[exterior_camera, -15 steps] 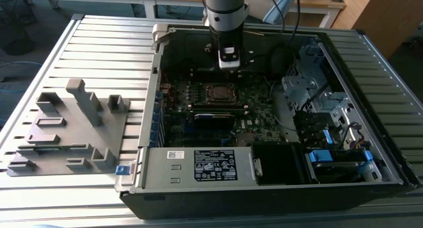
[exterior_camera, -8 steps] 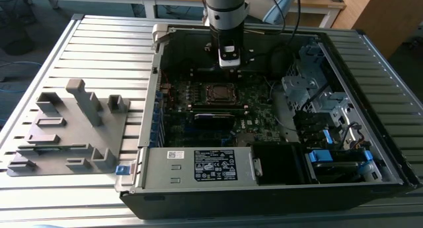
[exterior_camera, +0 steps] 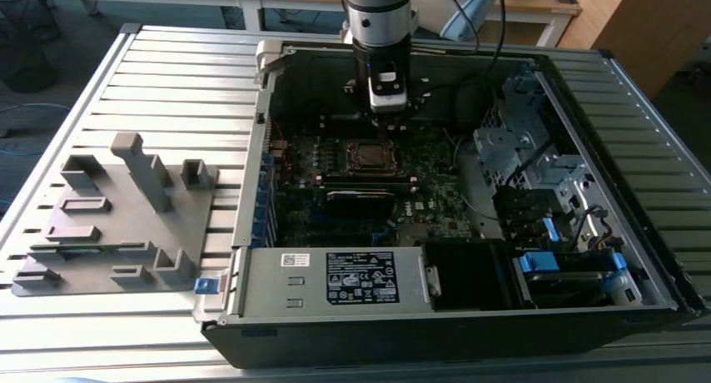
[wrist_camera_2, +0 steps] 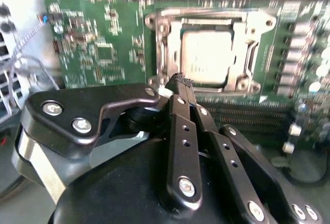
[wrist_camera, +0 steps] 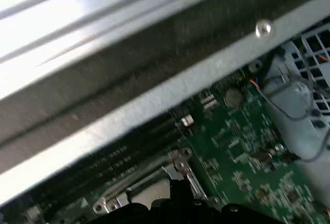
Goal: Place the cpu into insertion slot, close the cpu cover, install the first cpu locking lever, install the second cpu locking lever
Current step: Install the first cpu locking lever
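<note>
The cpu (wrist_camera_2: 209, 59) lies in the insertion slot (exterior_camera: 370, 154) on the green motherboard (wrist_camera_2: 98, 49), its silver top facing up. The cpu cover (wrist_camera_2: 166, 54) lies flat around it as a metal frame, and the chip shows through its window. My gripper (wrist_camera_2: 180, 82) is shut with nothing between its black fingers (wrist_camera_2: 183, 126). Its tips hover at the socket's edge, near one corner. In the exterior view the gripper (exterior_camera: 387, 100) hangs just behind the socket, inside the open computer case. The socket's corner (wrist_camera: 178, 157) also appears in the first wrist view. I can make out a silver locking lever along the socket's edge.
The case wall (wrist_camera: 154, 64) runs close behind the gripper. Drive cages (exterior_camera: 534, 166) with blue clips fill the exterior view's right. A labelled power supply (exterior_camera: 355, 279) sits at the front. A grey fixture tray (exterior_camera: 111, 216) lies on the slatted table at the exterior view's left.
</note>
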You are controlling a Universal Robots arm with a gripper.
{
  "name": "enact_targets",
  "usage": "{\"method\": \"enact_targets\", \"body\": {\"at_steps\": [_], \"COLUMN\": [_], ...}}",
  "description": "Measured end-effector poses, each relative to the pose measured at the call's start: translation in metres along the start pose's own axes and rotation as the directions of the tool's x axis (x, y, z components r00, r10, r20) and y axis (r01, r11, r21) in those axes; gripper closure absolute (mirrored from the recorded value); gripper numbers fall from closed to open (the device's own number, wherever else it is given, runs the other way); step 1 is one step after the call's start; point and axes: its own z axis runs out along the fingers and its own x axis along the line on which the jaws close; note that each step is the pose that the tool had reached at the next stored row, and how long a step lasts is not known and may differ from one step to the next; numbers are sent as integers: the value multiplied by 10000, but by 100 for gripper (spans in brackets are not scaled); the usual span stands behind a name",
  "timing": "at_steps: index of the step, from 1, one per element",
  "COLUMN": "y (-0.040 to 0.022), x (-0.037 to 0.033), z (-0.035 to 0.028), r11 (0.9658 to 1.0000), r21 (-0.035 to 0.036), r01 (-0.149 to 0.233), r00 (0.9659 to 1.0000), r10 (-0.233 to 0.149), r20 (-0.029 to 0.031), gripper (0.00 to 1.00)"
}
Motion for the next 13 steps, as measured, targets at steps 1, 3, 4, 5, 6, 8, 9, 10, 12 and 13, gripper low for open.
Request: {"method": "enact_targets", "body": {"at_steps": [1,3,4,5,6,8,9,10,12,13], "y": [0,0,0,1,0,0,-1,-1,-2,-2], "x": [0,0,0,0,1,3,3,4,6,6], "z": [0,0,0,4,8,16,19,23,32,36], "r11": [10000,10000,10000,10000,10000,9998,9996,9993,9986,9982], "r21": [11,14,18,36,73,129,154,180,226,249], "r01": [3,4,6,15,48,175,249,321,473,551], "r00": [10000,10000,10000,10000,9999,9995,9992,9987,9974,9966], "r10": [-3,-4,-6,-15,-47,-171,-244,-314,-460,-535], "r20": [6,3,-3,-41,-114,-258,-329,-400,-548,-620], "gripper": [89,89,89,89,89,89,89,89,89,89]}}
